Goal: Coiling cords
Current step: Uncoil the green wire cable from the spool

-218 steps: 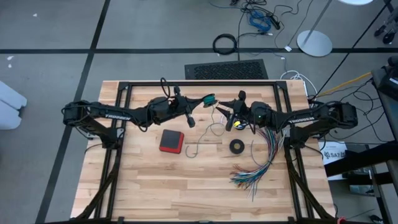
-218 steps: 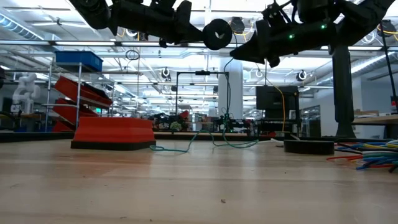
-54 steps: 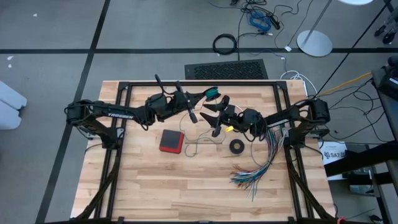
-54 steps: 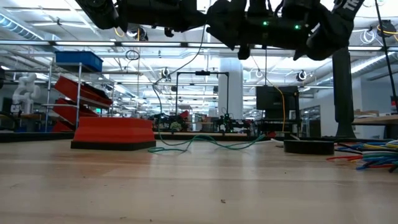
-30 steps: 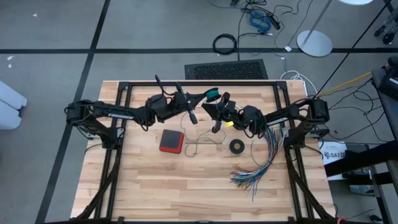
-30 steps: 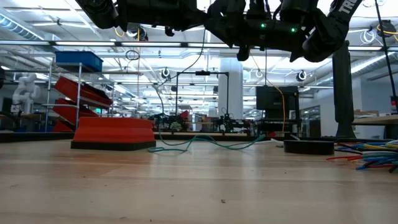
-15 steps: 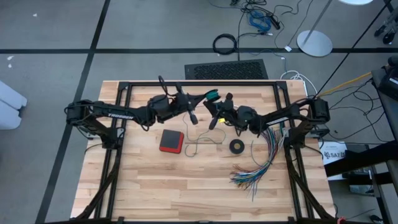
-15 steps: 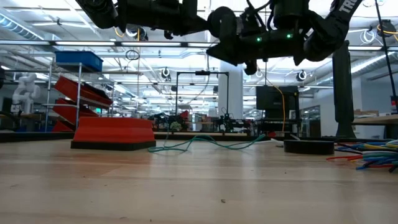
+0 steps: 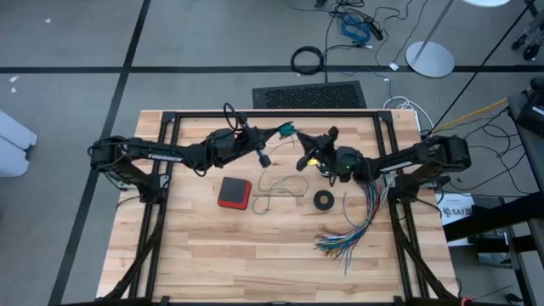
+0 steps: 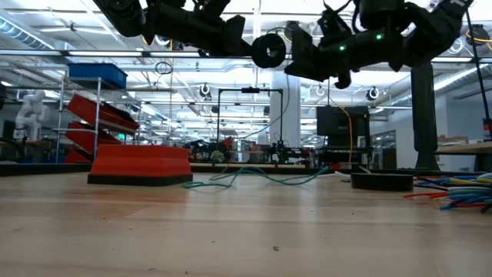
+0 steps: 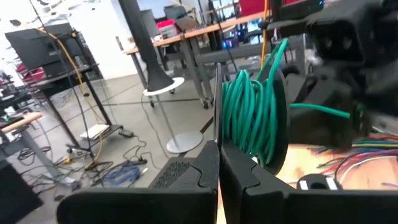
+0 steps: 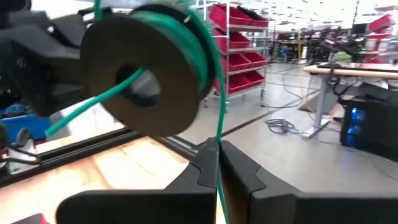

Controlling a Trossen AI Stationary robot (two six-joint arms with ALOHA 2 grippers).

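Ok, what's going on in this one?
Both arms are raised over the far middle of the table, winding the teal-green cord onto a black spool. The left gripper is shut on the spool's flange, holding it in the air. The right gripper is shut on the cord just beside the spool. The rest of the cord trails down and lies loose on the table, between a red box and a black ring.

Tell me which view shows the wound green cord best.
The left wrist view: the green cord is just right of the middle, each turn distinct on its spool. The right wrist view shows mostly the spool's face; the high and low views show little of the winding.
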